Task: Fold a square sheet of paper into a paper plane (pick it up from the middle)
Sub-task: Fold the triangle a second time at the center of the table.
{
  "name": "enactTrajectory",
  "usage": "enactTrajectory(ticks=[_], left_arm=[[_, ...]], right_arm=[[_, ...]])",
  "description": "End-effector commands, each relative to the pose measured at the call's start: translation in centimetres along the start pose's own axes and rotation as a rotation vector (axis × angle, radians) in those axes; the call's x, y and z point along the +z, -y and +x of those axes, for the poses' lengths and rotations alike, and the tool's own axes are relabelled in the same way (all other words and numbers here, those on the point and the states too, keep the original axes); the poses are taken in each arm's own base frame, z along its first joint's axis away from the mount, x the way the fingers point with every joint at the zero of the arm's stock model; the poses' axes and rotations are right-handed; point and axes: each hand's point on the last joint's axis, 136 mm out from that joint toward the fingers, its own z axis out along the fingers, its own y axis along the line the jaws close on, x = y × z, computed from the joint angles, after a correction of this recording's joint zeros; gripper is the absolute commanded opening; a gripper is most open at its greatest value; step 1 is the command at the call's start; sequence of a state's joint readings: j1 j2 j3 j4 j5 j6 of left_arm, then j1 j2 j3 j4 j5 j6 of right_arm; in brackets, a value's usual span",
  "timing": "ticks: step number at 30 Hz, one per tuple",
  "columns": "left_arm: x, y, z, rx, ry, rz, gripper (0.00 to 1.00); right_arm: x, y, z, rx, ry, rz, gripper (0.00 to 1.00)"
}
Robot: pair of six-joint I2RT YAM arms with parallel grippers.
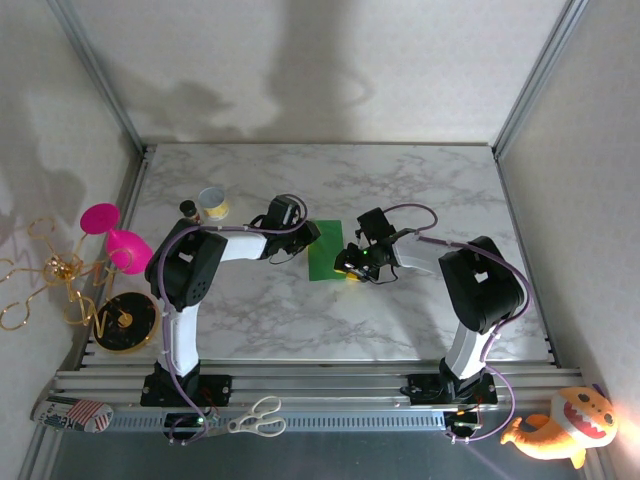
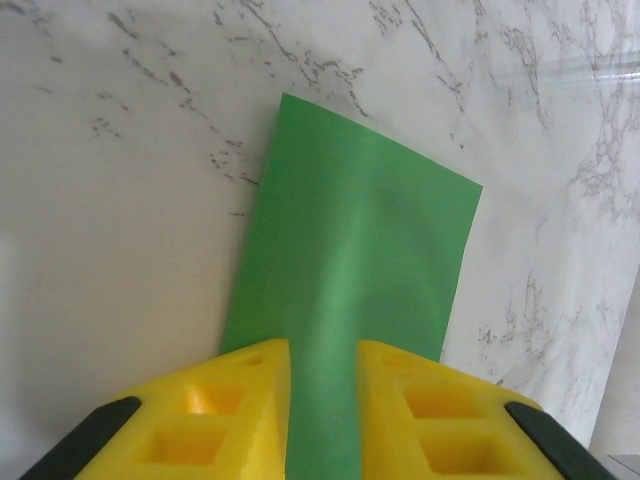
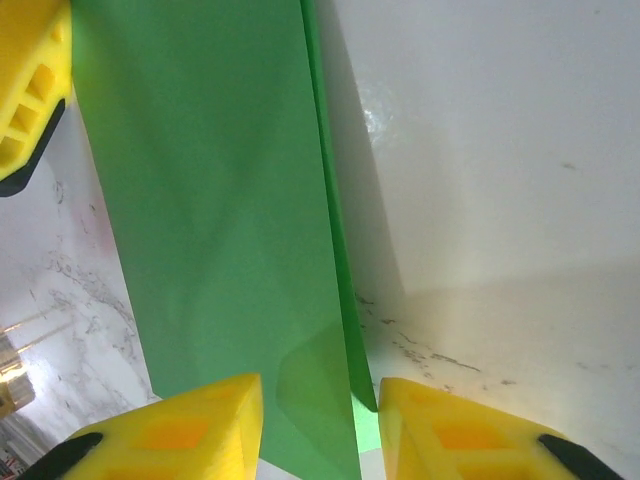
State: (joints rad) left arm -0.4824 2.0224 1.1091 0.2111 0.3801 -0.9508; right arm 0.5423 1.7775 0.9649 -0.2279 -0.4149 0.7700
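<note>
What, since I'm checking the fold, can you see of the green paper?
Thin, plain bright-green paper, oblong and apparently folded double: a second layer's edge shows along one long side. It lies on the marble table, one end between the open fingers of the left gripper, the other between those of the right gripper.

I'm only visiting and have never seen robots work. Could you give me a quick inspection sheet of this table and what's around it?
Surface: marble-look table, flat.
Job's things: green paper on the table, a narrow rectangle with two layers along one long edge; not yet a plane.
Clutter: tin can on the table; scissors on the front rail.
Grippers: left gripper and right gripper at opposite ends of the paper, fingers apart.
Cables: purple cables along both arms.
Surroundings: pink plastic pieces, plush toy, white walls.
</note>
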Motion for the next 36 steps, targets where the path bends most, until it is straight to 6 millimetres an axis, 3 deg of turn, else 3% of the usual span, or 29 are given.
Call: enactTrajectory(ticks=[1, 12, 36], left_arm=[[0.3, -5.3, 1.6, -0.053, -0.042, -0.155, 0.24], [0.4, -5.5, 1.6, -0.052, -0.044, -0.155, 0.24], [0.4, -5.9, 1.6, -0.059, -0.043, -0.166, 0.24]], right_arm=[[-0.7, -1.4, -0.1, -0.036, 0.007, -0.028, 0.37], [-0.8, -0.1, 0.1, -0.026, 0.002, 0.039, 0.38], [-0.3, -0.8, 0.8, -0.035, -0.038, -0.019, 0.31]])
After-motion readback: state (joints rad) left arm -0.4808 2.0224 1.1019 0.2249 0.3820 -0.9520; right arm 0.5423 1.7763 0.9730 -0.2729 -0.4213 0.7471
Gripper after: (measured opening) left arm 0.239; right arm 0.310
